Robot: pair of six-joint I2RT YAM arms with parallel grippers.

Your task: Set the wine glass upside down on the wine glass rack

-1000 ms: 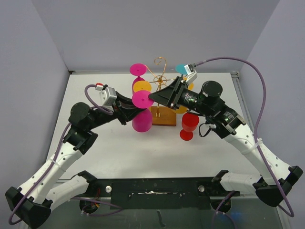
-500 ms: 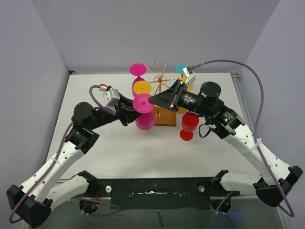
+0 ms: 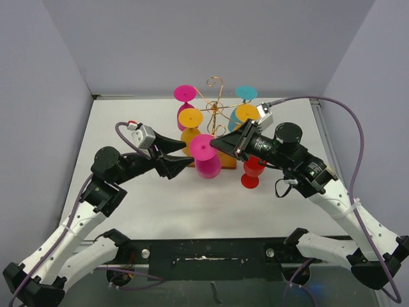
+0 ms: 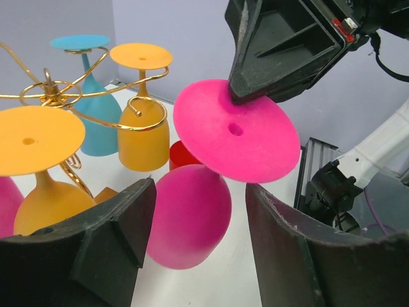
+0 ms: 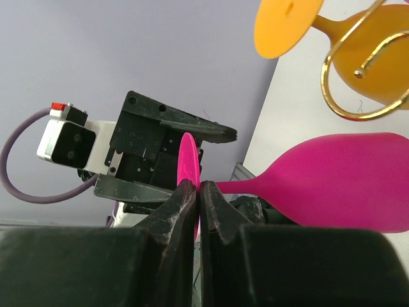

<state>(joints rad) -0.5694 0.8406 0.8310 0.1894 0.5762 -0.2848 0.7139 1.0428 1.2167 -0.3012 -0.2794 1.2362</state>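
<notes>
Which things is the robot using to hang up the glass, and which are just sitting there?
For the job: pink wine glass, upside down, its foot pinched in the right hand; left hand, open next to it; gold wine glass rack.
Just sitting there: back pink glass, two orange glasses and teal glass, already hanging; red glass beside the rack.
</notes>
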